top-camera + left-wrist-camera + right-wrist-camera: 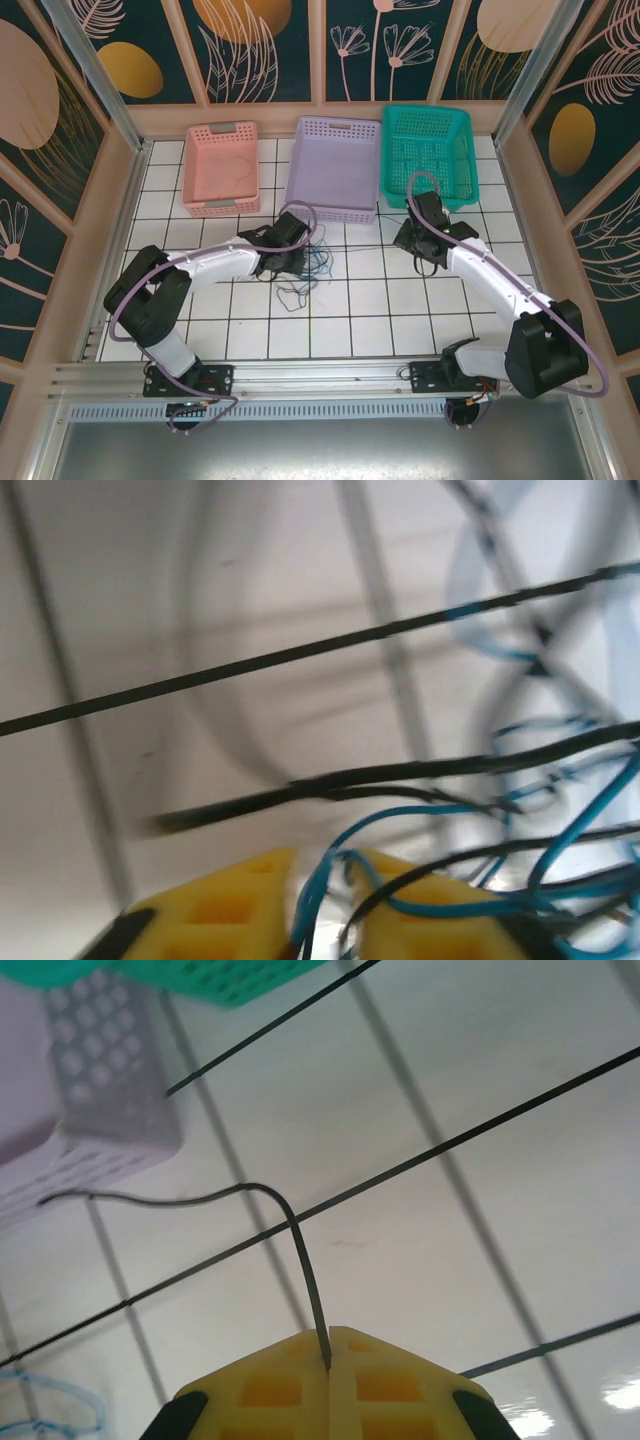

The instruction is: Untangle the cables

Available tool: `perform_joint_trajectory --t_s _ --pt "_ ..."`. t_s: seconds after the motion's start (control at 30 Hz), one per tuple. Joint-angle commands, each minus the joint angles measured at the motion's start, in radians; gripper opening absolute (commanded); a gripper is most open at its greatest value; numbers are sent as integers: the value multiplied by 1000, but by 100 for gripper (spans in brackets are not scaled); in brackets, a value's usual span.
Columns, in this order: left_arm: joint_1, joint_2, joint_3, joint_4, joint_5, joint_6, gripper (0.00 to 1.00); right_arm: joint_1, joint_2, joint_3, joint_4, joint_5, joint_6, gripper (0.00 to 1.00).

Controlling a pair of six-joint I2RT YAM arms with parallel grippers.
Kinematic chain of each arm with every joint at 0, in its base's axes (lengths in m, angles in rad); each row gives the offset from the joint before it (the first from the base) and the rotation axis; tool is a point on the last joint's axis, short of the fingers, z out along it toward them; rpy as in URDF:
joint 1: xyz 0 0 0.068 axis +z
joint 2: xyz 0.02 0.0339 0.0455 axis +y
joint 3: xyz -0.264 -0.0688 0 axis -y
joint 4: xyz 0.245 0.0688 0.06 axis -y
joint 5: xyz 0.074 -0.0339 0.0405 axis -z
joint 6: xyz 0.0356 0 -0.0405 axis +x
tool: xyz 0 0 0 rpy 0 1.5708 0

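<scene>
**Cables.** A tangle (300, 272) of blue and black strands lies on the bench (400, 310) at mid-field, at 6 o'clock from the lilac basket (333, 170).

**Left fingers** (230, 910). They are set at the tangle's 10 o'clock edge and drawn nearly together. Blue and black strands lie in the narrow gap between the yellow pads.

**Right fingers** (270, 1385). They are closed flat on one thin black strand (300, 1245), which rises from the seam and curls off toward the lilac basket. They are held well apart from the tangle, at its 3 o'clock, below the green basket (428, 150).

**Governing relation.** From the right fingers the tangle lies at 9 o'clock. In the right wrist view, the straight black lines (400, 1172) crossing the bench are tile seams; the long axis is judged to run 9 to 3 o'clock between the two arms. The gripped strand is not one of those lines. The left arm (215, 265) is the nearer to the knot, and the right arm (490, 275) is placed for drawing outward toward 3 o'clock.
</scene>
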Motion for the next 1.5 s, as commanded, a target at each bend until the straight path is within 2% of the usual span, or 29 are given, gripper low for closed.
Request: perform_joint_trajectory --t_s 0.0,0.2,0.43,0.53,0.67,1.0,1.23,1.37,1.47 --pt "59 11 -39 -194 -170 -11 37 -30 -22 36 -107 101 18 0" --pt "73 30 -22 -229 -221 -24 28 7 -19 42 -125 90 56 0" --pt "92 29 0 -252 -264 -25 29 -8 -29 82 -255 248 70 0" --pt "104 40 -4 -260 -273 -24 29 -51 -55 122 -295 313 57 0" --pt "120 40 -30 -253 -280 -23 29 -147 -88 191 -307 326 18 0" --pt "167 40 -60 -251 -300 -9 28 -292 -70 453 -350 393 -65 0" --pt "183 40 -88 -242 -307 -1 28 -428 -32 665 -341 369 -146 0" --pt "188 40 -91 -236 -304 0 28 -433 -8 785 -335 353 -176 0" --pt "188 40 -85 -232 -294 3 28 -391 -11 826 -281 279 -213 0"
